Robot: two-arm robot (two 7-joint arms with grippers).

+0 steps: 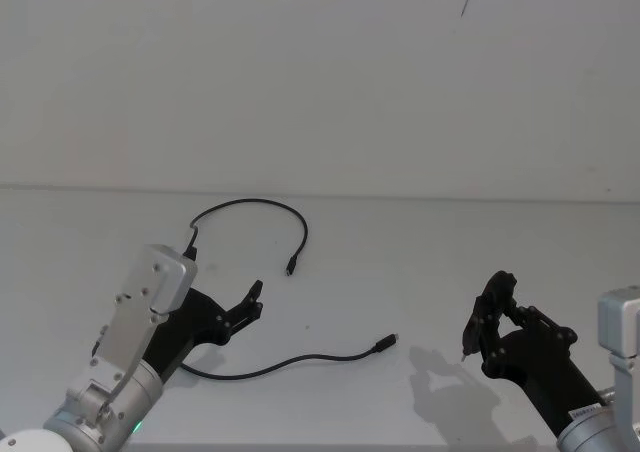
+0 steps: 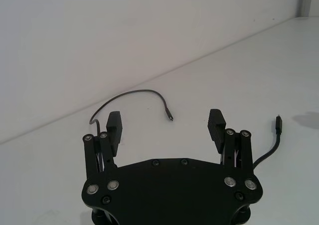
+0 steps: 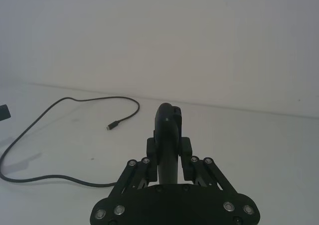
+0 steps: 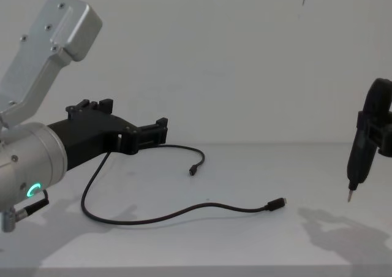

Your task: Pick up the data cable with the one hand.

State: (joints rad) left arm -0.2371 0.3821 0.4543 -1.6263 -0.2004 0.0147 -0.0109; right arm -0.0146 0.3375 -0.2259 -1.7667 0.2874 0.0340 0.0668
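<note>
Hovering with fingers spread wide and empty, the left pincer [image 2: 167, 123] is clear of the cable [image 1: 250, 203]. The cable lies slack on the table [image 1: 420, 252], looping beneath and ahead of it, with one plug just ahead between its fingers. Lowering, closing and lifting are all left to do, I judge. The right pincer [image 1: 490, 317], well off to the side, clamps a pen-like tool [image 4: 357, 157].

L gripper [image 2: 165, 116] jaws apart, data cable [image 2: 139, 90] beyond
</note>
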